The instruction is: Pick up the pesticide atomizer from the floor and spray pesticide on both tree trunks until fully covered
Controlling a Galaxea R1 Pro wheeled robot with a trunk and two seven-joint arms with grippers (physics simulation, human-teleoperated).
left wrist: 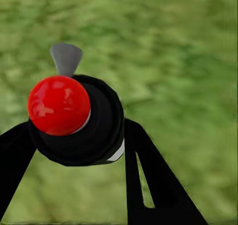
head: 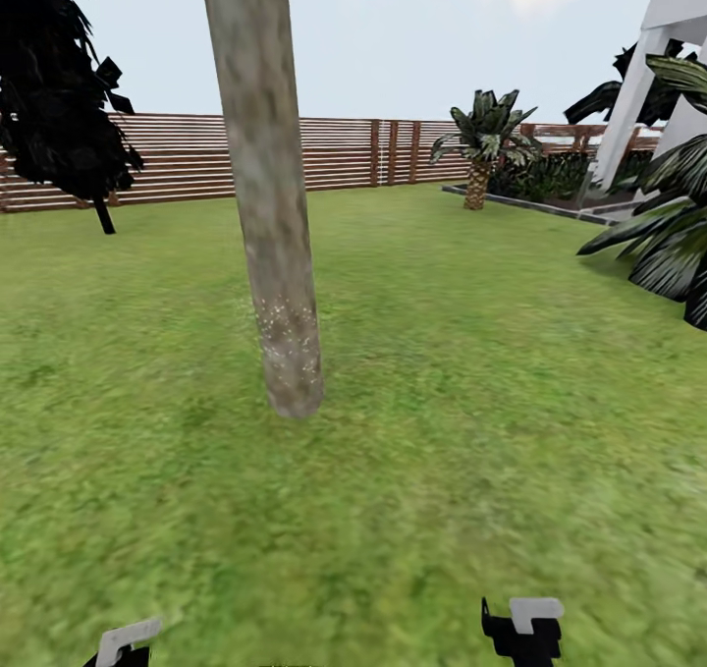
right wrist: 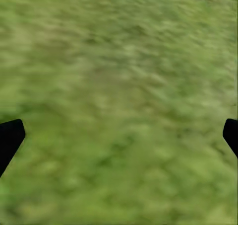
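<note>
Atomizer (left wrist: 74, 118): clenched between our left jaws (left wrist: 79, 150).
Right jaws (right wrist: 119, 135): released over grass (right wrist: 119, 61).
Trunk (head: 270, 205): ahead, speckled low down.

mottled grass floor (head: 471, 431) bears a tree trunk (head: 270, 205), upright

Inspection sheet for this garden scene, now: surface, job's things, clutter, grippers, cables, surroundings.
Surface: mottled green grass floor.
Job's things: tree trunk upright; pale pesticide specks on its lower part only. Atomizer, black with a red knob, sits between the left gripper's fingers.
Clutter: nothing seen.
Grippers: left gripper shut on atomizer; right gripper open over grass.
Cables: nothing seen.
Surroundings: wooden fence, dark conifer, palm, white house.
</note>
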